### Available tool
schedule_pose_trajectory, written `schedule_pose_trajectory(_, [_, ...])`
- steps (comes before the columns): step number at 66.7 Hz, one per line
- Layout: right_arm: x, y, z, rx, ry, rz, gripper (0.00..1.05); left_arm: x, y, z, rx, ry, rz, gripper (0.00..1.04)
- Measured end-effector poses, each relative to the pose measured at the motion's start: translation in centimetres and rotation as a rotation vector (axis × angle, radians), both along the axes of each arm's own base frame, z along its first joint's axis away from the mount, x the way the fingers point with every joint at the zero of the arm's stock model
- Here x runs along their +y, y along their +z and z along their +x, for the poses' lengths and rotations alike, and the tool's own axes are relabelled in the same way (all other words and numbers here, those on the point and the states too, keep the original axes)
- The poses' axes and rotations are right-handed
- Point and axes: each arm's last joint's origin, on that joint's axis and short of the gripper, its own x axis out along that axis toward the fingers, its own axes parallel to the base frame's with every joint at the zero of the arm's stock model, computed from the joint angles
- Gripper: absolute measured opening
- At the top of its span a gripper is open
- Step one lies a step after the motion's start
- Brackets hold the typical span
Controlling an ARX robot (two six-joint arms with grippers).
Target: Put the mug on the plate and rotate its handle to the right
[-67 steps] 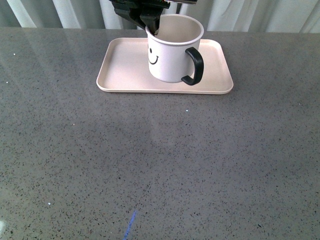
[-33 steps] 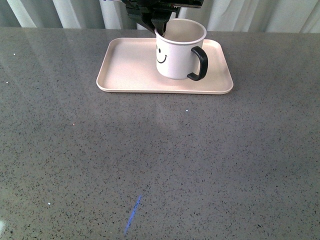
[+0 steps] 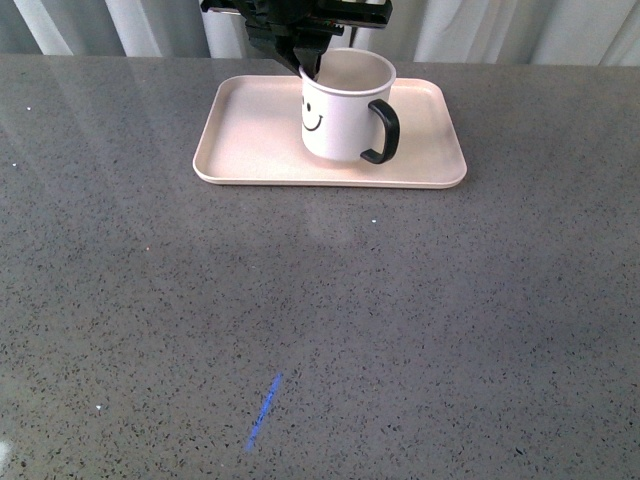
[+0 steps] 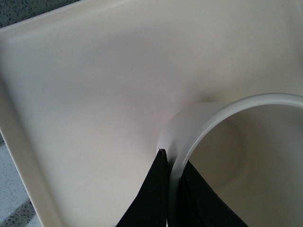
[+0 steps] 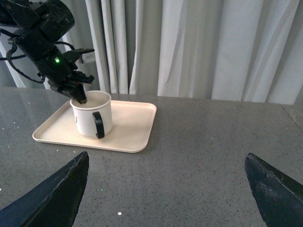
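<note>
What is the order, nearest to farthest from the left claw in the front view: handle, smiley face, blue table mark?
1. Smiley face, just below the left claw on the mug.
2. Handle, mug's right side.
3. Blue mark, front of table.

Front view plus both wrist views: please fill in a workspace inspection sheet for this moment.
Surface: grey speckled table, glossy.
Job's things: mug upright over the plate, inside its rim; whether it is fully set down cannot be told. The handle points to the robot's right and slightly toward the camera.
Clutter: only a short blue streak on the table near the robot.
Grippers: left gripper pinches the mug's wall, one finger inside and one outside. The right gripper is open, apart from the plate.
Cables: black cables loop along the left arm.
Surroundings: pale curtains behind the table.
</note>
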Motion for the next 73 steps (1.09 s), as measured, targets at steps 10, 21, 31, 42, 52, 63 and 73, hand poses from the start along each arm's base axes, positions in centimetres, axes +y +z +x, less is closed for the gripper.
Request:
schedule_pose_trajectory(10, [0.0, 0.0, 0.0, 0.0, 0.0, 0.0, 0.96, 0.0, -0.3, 0.2, -0.001, 0.002, -0.001, 0.02])
schedule_pose_trajectory(21, [0.0, 0.0, 0.0, 0.0, 0.0, 0.0, 0.96, 0.0, -0.7, 0.4, -0.01, -0.002, -0.006, 0.02])
schedule_pose_trajectory(31, [0.0, 0.0, 0.0, 0.0, 0.0, 0.0, 0.96, 0.1, -2.0, 0.5, 0.005, -0.003, -0.001, 0.02])
schedule_pose_trajectory(42, [0.0, 0.0, 0.0, 0.0, 0.0, 0.0, 0.96, 0.5, -2.0, 0.5, 0.003, -0.001, -0.004, 0.02])
schedule_pose_trajectory(52, [0.0, 0.0, 0.0, 0.0, 0.0, 0.0, 0.96, 0.7, -2.0, 0.4, 0.002, -0.001, -0.006, 0.02])
schedule_pose_trajectory(63, [0.0, 0.0, 0.0, 0.0, 0.0, 0.0, 0.96, 0.7, -2.1, 0.4, 0.001, -0.004, -0.008, 0.06])
schedule_pose_trajectory(73, [0.0, 0.0, 0.0, 0.0, 0.0, 0.0, 0.96, 0.7, -2.1, 0.4, 0.002, -0.013, -0.02, 0.29])
